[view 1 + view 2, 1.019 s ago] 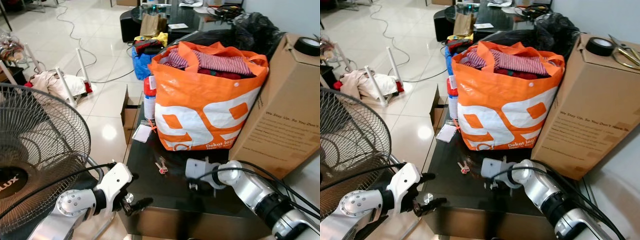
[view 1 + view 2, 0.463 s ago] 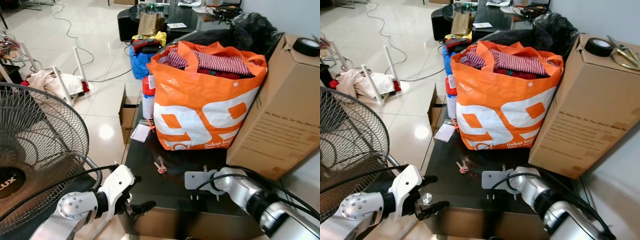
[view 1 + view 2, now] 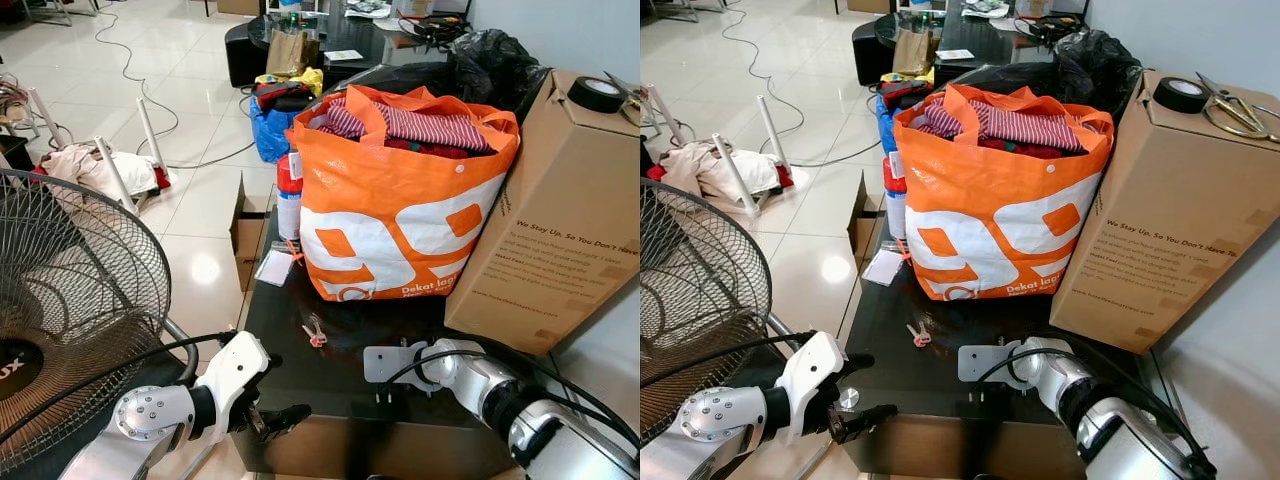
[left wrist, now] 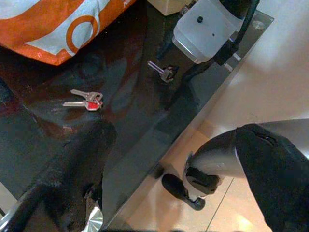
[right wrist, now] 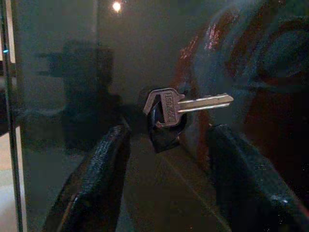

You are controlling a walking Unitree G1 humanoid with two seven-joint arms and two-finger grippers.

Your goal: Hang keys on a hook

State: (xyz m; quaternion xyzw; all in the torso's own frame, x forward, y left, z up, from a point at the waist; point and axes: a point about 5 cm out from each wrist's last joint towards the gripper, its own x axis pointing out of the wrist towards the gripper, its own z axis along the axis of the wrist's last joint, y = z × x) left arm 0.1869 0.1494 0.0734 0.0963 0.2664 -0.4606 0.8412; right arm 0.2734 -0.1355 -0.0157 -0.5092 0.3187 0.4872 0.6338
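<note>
Straddling silver key (image 5: 181,106), right claw (image 5: 166,159) wide.

cardboard box (image 3: 560,250) "We Stay Up, So You Don't" (rest unreadable)

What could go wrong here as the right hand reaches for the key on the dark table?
1. The single key lies flat on the glossy black table; the open right hand straddles it, so the fingers may slide off.
2. It lies near the table's front edge and could be knocked off.
3. The red-tagged keys lie apart and could be left behind.
</note>
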